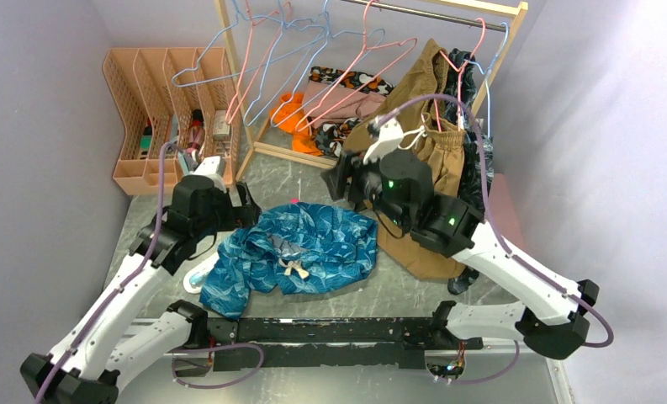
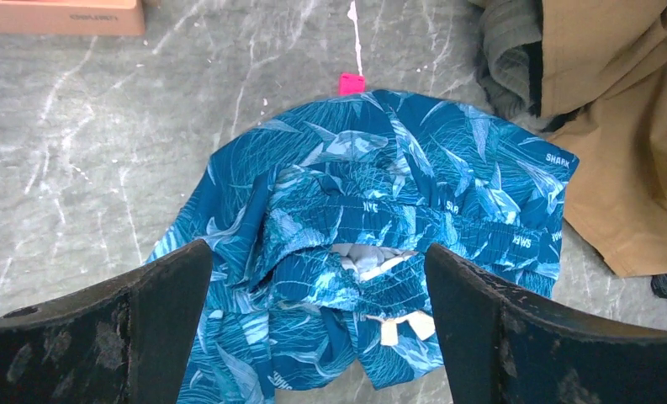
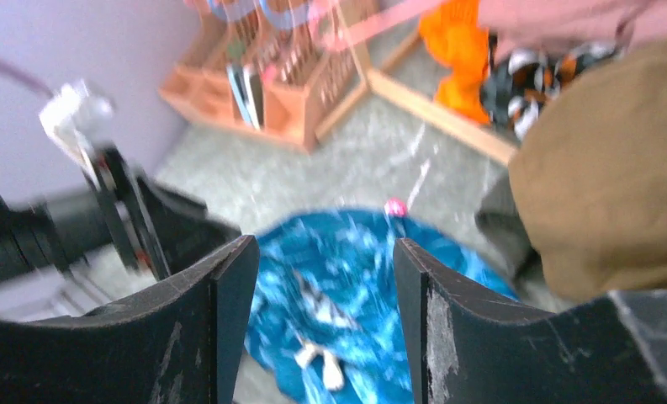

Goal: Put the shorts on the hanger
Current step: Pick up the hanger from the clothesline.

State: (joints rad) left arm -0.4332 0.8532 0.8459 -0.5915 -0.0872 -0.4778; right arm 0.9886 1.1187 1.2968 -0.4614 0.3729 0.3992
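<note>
The grey marbled table (image 1: 309,175) takes up most of the floor of the booth. At its far side stands a wooden clothes rack (image 1: 229,80), with an orange file organiser (image 1: 149,109) to its left. A pair of tan-brown shorts (image 1: 435,156) hangs off the rack's right side and spills down onto the table.

The blue shorts (image 1: 317,244) lie crumpled in the middle of the table between the two arms, waistband up and touching nothing but the tabletop. Several pink hangers hang from the rail among light-blue ones, well apart from the blue shorts.

The left gripper (image 2: 317,252) hovers well above the left half of the shorts. Its two fingers are spread wide with nothing between them, and the waistband shows in the gap below. The right gripper (image 3: 325,244) sits above the far right corner of the shorts, jaws also apart and empty.

The cream drawstring (image 2: 401,324) lies knotted at the near edge of the waistband. A small pink bit (image 2: 351,82) peeks out at the shorts' far edge; I cannot tell what it is.
</note>
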